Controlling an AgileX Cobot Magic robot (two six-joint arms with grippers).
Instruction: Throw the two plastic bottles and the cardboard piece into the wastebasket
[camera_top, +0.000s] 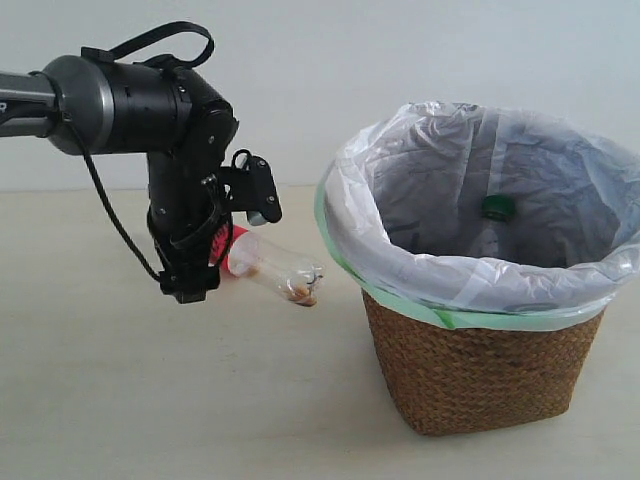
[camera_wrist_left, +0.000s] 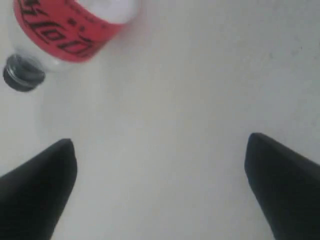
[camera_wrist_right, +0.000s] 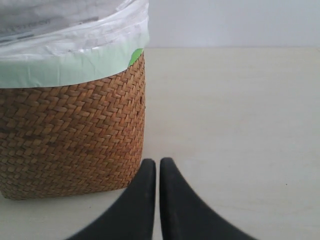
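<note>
Open pale tabletop (camera_top: 150, 400) all round the brown woven wastebasket (camera_top: 480, 370), white bag-lined. Inside it, a green-capped clear plastic bottle (camera_top: 497, 207). Left of it, lying flat, a red-labelled, black-capped clear bottle (camera_top: 272, 268) just beside the left gripper (camera_wrist_left: 160, 141), which is spread wide and holding nothing. Right gripper (camera_wrist_right: 157, 161) pinched closed well above the table.

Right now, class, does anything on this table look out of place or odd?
The red-label bottle lies on its side on the table, outside the wastebasket, with brownish bits at its bottom end. Nothing looks spilled.
</note>
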